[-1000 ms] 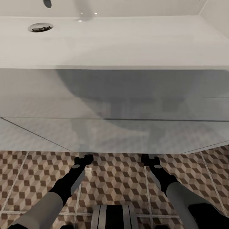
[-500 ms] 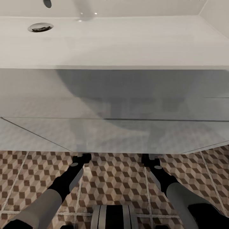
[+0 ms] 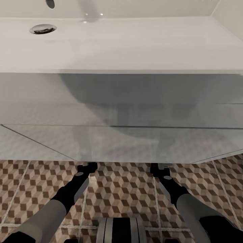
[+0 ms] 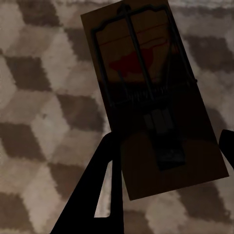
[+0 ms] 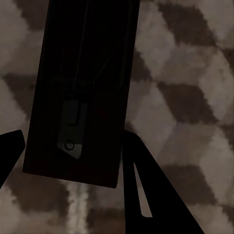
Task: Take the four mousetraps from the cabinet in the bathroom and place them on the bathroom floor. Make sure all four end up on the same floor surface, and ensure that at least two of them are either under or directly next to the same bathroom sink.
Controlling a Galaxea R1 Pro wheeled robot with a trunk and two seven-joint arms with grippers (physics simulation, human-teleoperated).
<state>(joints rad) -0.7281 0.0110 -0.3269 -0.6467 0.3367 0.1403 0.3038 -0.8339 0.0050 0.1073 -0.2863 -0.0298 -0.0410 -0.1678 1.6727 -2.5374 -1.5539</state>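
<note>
**tilefan:** Since a second ago, hardly anything has been shifted: the left forearm has been swung a touch outward under the bathroom sink [image 3: 121, 44] edge, while the camera and the right arm are unchanged.

**gripnerd:** Agreed. What could be botched from here? Both mousetraps are held above the bathroom floor [image 3: 125, 189], so if they're let go at this height they could be bounced or flipped, maybe skidded away from the sink. Height can't be judged from the wrist views.

**tilefan:** Grip state? The left gripper [image 4: 165, 165] is seen clamped on the left mousetrap [image 4: 156, 102], pinched at the near end with a finger on each side. Same for the right gripper [image 5: 73, 156] on the right mousetrap [image 5: 83, 92].

**gripnerd:** Looks-wise: flat brown wooden slabs, dark wire bar and spring, a red mark on the left one. The right one is deep in shadow, so detail is mostly lost.
</note>
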